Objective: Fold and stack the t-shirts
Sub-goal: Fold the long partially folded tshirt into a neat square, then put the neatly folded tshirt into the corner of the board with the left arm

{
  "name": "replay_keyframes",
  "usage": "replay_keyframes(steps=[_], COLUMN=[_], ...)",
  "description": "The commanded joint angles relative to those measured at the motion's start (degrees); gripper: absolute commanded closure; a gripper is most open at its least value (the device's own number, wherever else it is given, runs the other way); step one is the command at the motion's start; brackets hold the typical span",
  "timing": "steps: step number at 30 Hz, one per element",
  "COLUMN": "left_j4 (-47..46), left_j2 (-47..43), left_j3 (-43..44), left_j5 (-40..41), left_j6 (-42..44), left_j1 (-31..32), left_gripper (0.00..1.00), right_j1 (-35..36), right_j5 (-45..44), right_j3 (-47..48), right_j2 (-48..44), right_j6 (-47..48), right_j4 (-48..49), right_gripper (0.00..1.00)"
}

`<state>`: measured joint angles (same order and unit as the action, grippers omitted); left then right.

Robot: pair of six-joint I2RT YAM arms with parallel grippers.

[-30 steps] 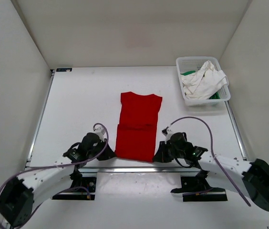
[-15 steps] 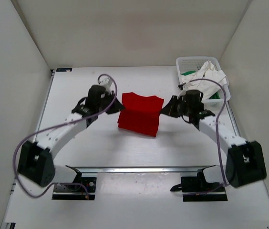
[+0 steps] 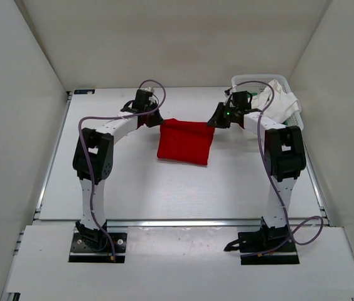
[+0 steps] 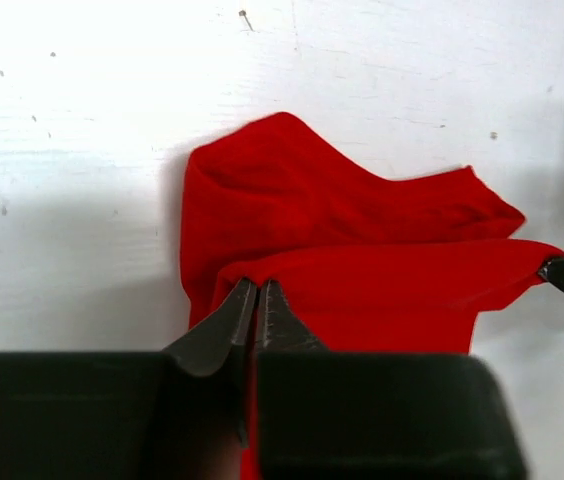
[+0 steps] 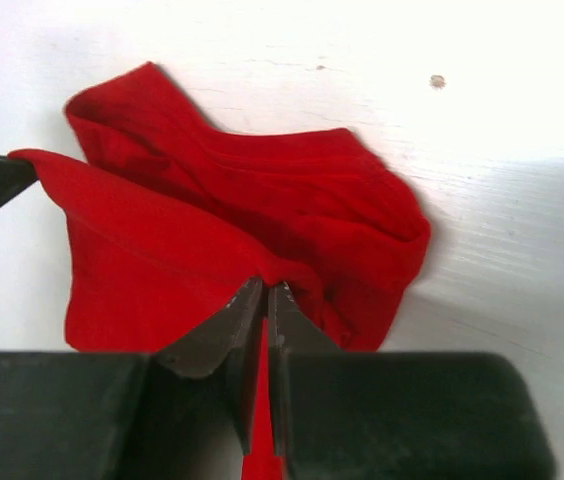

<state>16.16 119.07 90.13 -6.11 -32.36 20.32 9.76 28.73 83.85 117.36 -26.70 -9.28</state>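
Note:
The red t-shirt lies folded at the back middle of the table. My left gripper is shut on its left corner, and my right gripper is shut on its right corner. In the left wrist view the jaws pinch the red cloth. In the right wrist view the jaws pinch the red cloth. The off-white shirt is heaped in the white basket at the back right. A bit of the green shirt shows beneath it.
White walls close in the table on the left, back and right. The basket stands against the right wall, close to my right arm. A metal rail runs along the table's near edge.
Both grippers have carried the shirt's near edge from the front of the table to its back edge, folding the shirt in half. Both arms now stretch far back.

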Motion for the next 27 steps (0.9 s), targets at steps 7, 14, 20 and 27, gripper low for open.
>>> replay_keyframes(steps=[7, 14, 20, 27], left_j4=[-6.74, -14.13, -21.5, -19.85], left_j2=[-6.47, -14.65, -8.17, -0.08], left_j3=[-7.22, -23.41, -26.94, -21.4], left_j5=[-1.97, -9.97, -21.82, -19.99], left_j6=[-2.18, -4.12, -5.51, -5.25], left_j1=[-3.87, -5.47, -3.7, -1.68], left_gripper=[0.52, 0.3, 0.22, 0.7], right_j1=[1.58, 5.0, 7.02, 9.05], right_j5=[-5.43, -6.41, -3.95, -2.01], right_j3=[3.44, -14.4, -25.3, -32.35], right_j2=[-4.05, -17.07, -23.22, -27.36], right_j6=[2.78, -1.68, -3.36, -3.19], right_j4=[-2.07, 8.92, 14.9, 18.15], right_gripper=[0.67, 0.58, 0.57, 0.58])
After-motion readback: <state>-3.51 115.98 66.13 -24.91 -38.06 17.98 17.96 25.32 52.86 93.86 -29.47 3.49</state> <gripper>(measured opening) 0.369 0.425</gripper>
